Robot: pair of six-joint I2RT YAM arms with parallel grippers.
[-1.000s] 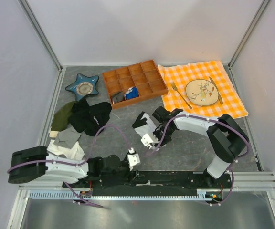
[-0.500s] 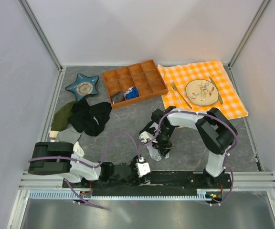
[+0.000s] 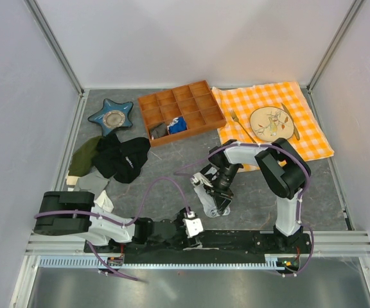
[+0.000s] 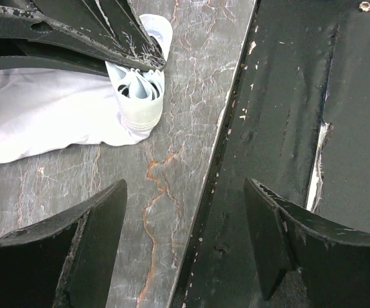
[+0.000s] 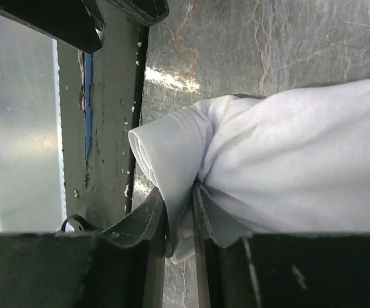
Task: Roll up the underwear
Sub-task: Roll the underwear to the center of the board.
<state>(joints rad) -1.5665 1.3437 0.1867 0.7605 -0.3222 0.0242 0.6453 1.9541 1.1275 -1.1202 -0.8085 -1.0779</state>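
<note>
The underwear (image 5: pixel 288 154) is a small white fabric piece lying on the grey table near the front edge; its black trim shows in part. My right gripper (image 5: pixel 180 192) is shut on its rolled end, with fabric squeezed between both fingers. In the top view the right gripper (image 3: pixel 214 200) points back toward the arm bases with the underwear (image 3: pixel 202 185) at it. My left gripper (image 4: pixel 184 192) is open and empty just in front of the roll (image 4: pixel 137 96), over the table edge. It also shows in the top view (image 3: pixel 192 226).
A black clothing heap (image 3: pixel 124 157), an olive cloth (image 3: pixel 82 157) and pale garments (image 3: pixel 92 186) lie at the left. A blue star dish (image 3: pixel 111 117) and a wooden compartment tray (image 3: pixel 182 112) stand behind. The checked cloth (image 3: pixel 313 138) carries a plate and cutlery. A black base rail (image 4: pixel 300 115) borders the table.
My right gripper has drawn back toward the front edge with the underwear in it. My left gripper has moved only slightly and is just in front of it.
</note>
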